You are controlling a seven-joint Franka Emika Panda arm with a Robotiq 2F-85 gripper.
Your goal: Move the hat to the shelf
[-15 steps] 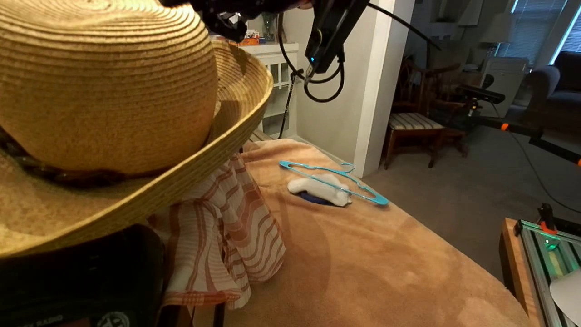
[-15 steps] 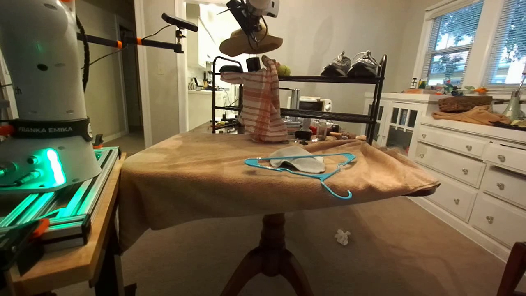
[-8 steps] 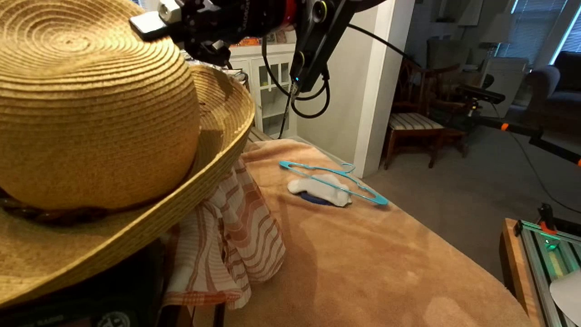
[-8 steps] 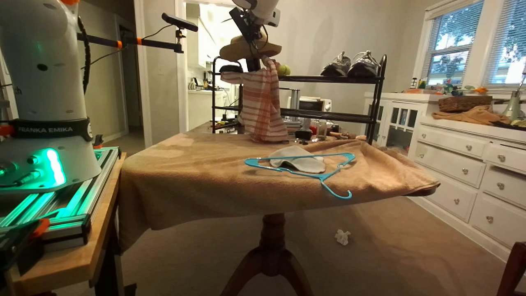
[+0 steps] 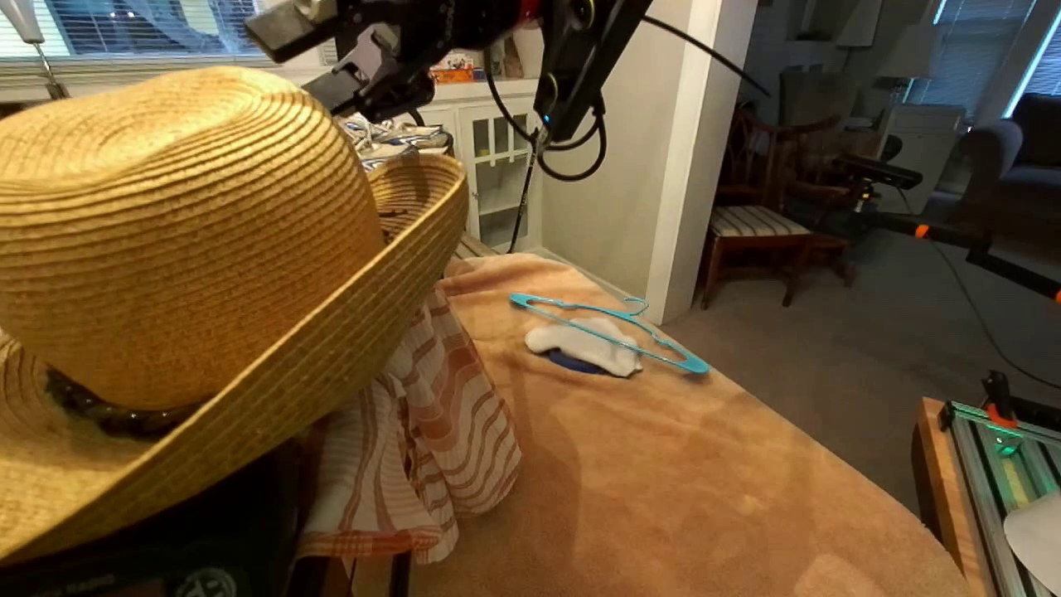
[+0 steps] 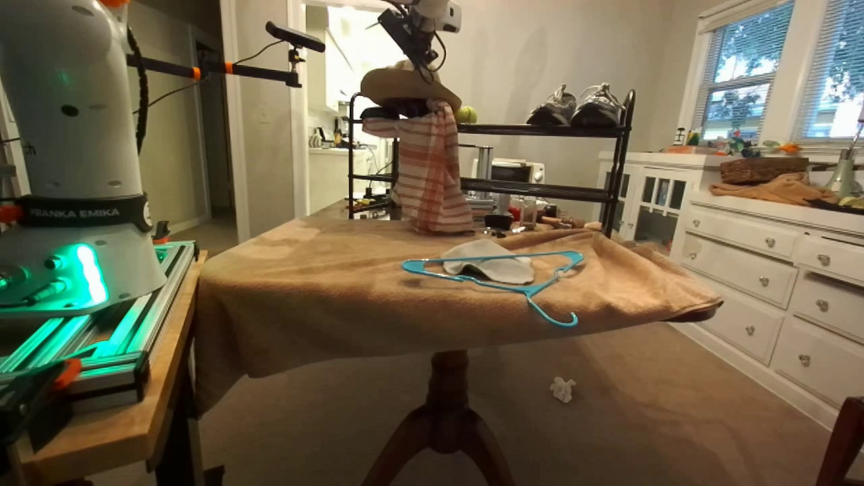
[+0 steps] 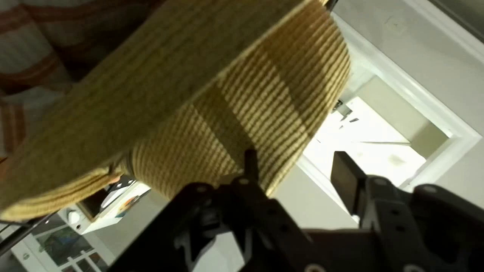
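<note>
The hat (image 6: 386, 86) is a tan straw sun hat. In an exterior view it lies tilted, crown up, at one end of the top tier of the black metal shelf (image 6: 540, 130). Its brim lies over the striped towel and dark items. It also fills the near side of an exterior view (image 5: 199, 232), with its dark band partly showing. My gripper (image 5: 308, 65) is just above the crown, its two fingers spread. In the wrist view the gripper (image 7: 297, 156) has a wide gap with nothing in it. One finger overlaps the brim (image 7: 280, 87) in view; I cannot tell whether they touch.
The striped towel (image 6: 432, 172) hangs from the shelf. A tennis ball (image 6: 466, 115) and grey shoes (image 6: 577, 108) are on the top tier. A blue hanger (image 6: 493, 289) and a white cloth (image 6: 496, 270) lie on the brown-covered table (image 6: 317, 270). A dark box (image 5: 166, 531) is under the brim.
The hat has come down onto the shelf end and tilted. My gripper went down with it, then rose a little away; its fingers now show apart and clear of the crown.
</note>
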